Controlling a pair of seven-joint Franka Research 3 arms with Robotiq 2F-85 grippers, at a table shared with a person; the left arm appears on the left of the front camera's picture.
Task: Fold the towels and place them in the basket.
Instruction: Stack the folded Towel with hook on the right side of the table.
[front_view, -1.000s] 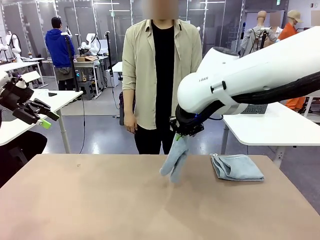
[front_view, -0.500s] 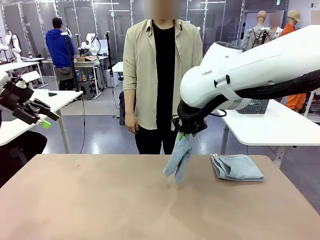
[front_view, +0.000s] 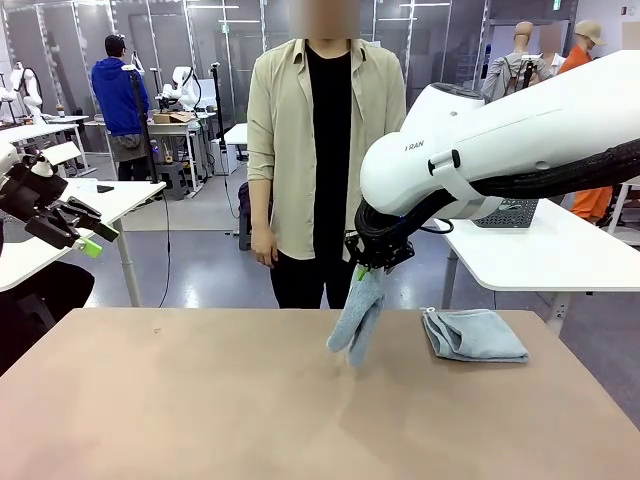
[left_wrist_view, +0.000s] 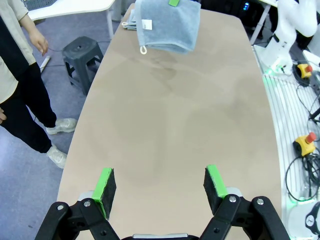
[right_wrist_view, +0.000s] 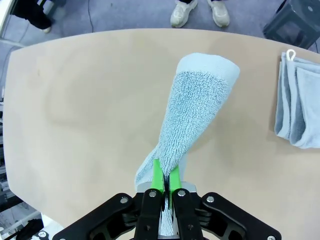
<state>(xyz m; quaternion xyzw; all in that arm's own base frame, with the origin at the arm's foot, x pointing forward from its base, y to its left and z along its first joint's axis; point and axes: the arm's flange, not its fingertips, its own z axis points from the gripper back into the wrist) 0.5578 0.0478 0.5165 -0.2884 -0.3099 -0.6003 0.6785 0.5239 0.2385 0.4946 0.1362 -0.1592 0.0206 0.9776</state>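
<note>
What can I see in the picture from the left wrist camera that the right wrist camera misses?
Left wrist view alone: the left gripper with jaws wide apart and nothing between them, a dark stool on the floor, and a white label on the hanging towel.

Right wrist view alone: the right gripper pinching that towel's top edge between its green pads.

Both: the hanging towel, the folded towel lying flat, and the brown table.
</note>
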